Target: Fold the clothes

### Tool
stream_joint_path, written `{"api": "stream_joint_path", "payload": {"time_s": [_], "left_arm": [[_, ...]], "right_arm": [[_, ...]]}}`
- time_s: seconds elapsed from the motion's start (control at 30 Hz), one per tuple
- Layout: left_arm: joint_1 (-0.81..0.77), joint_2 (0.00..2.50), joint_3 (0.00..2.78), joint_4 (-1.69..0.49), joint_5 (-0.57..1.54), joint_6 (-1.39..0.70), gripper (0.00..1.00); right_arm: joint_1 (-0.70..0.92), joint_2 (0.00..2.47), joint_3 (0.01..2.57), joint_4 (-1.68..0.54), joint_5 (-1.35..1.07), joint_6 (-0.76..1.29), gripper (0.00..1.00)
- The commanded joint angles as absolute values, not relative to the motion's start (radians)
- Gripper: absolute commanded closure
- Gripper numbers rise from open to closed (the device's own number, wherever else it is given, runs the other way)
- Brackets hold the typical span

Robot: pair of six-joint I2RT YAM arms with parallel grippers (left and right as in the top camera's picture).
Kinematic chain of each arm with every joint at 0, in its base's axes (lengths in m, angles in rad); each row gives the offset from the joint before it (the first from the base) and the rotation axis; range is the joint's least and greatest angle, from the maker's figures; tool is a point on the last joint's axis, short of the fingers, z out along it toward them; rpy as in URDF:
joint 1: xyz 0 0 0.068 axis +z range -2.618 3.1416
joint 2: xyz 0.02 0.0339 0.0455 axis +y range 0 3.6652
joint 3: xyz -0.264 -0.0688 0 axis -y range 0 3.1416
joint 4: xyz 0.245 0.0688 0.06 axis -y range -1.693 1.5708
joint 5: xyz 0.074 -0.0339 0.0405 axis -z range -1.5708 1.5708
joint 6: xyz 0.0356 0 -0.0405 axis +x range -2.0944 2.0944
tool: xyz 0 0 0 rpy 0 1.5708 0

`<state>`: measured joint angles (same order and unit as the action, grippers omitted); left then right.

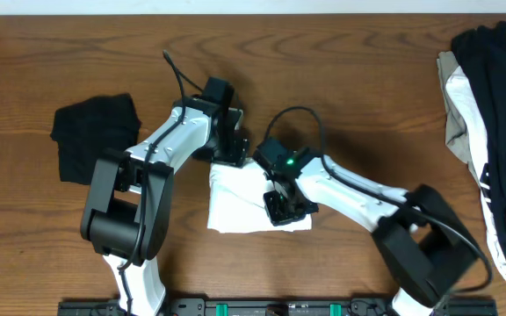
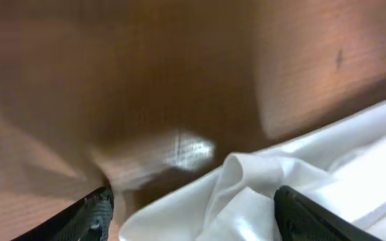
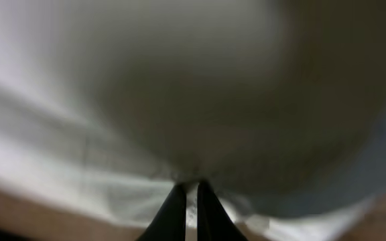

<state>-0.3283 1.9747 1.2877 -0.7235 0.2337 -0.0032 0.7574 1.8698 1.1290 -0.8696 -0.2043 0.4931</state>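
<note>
Overhead: white T-shirt (image 1: 235, 202) lies folded, slightly rumpled.

Bare table (image 1: 367, 79) open across far middle, folded black garment (image 1: 95, 132) blocking left, heaped clothes pile (image 1: 499, 132) lining right edge, left arm (image 1: 161, 145) and right arm (image 1: 350, 189) crowding centre over white T-shirt (image 1: 235, 206).

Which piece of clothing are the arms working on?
The white garment at centre, with the left gripper and right gripper at it; the black garment and heap lie apart.

The overhead view looks straight down on the whole tabletop (image 1: 323, 53). Both wrist views sit low and close, sharing the white garment (image 1: 235, 206).
</note>
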Motion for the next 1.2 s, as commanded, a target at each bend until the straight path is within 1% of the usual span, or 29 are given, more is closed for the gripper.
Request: {"api": "stream_joint_path", "payload": {"time_s": [0.0,0.17,0.3,0.37,0.4,0.47,0.57,0.67,0.77,0.87,1.0,1.07,1.13,1.17], "left_arm": [[-0.326,1.981,1.277,-0.775,0.241,-0.016,0.22],[-0.326,1.981,1.269,-0.891,0.244,-0.028,0.23],[-0.327,1.981,1.269,-0.983,0.244,-0.040,0.34],[-0.327,1.981,1.269,-1.016,0.244,-0.061,0.36],[-0.327,1.980,1.269,-1.028,0.244,-0.070,0.39],[-0.327,1.980,1.269,-1.042,0.244,-0.093,0.42],[-0.327,1.979,1.269,-1.042,0.242,-0.100,0.44],[-0.327,1.969,1.269,-1.023,0.173,-0.140,0.44],[-0.327,1.945,1.277,-0.991,0.103,-0.144,0.44],[-0.326,1.897,1.299,-0.957,0.069,-0.145,0.44],[-0.326,1.811,1.312,-0.888,0.069,-0.144,0.42],[-0.326,1.762,1.312,-0.858,0.117,-0.121,0.33],[-0.326,1.735,1.312,-0.844,0.215,-0.049,0.22],[-0.326,1.730,1.312,-0.839,0.279,-0.001,0.18]], "right_arm": [[0.749,1.923,1.122,-0.849,-0.170,0.519,0.94],[0.709,1.937,1.124,-0.799,-0.060,0.517,0.93],[0.667,1.936,1.135,-0.760,0.039,0.473,0.92],[0.645,1.936,1.143,-0.744,0.078,0.440,0.88],[0.636,1.936,1.149,-0.740,0.091,0.427,0.86],[0.616,1.936,1.164,-0.731,0.117,0.387,0.83],[0.593,1.936,1.196,-0.728,0.127,0.316,0.82],[0.576,1.935,1.243,-0.770,0.128,0.255,0.80],[0.567,1.935,1.300,-0.844,0.134,0.194,0.80],[0.564,1.926,1.370,-0.951,0.223,0.175,0.80],[0.562,1.886,1.456,-1.061,0.312,0.175,0.80],[0.559,1.855,1.482,-1.087,0.326,0.175,0.80],[0.555,1.817,1.494,-1.092,0.326,0.179,0.80],[0.551,1.792,1.494,-1.092,0.326,0.180,0.80]]}}
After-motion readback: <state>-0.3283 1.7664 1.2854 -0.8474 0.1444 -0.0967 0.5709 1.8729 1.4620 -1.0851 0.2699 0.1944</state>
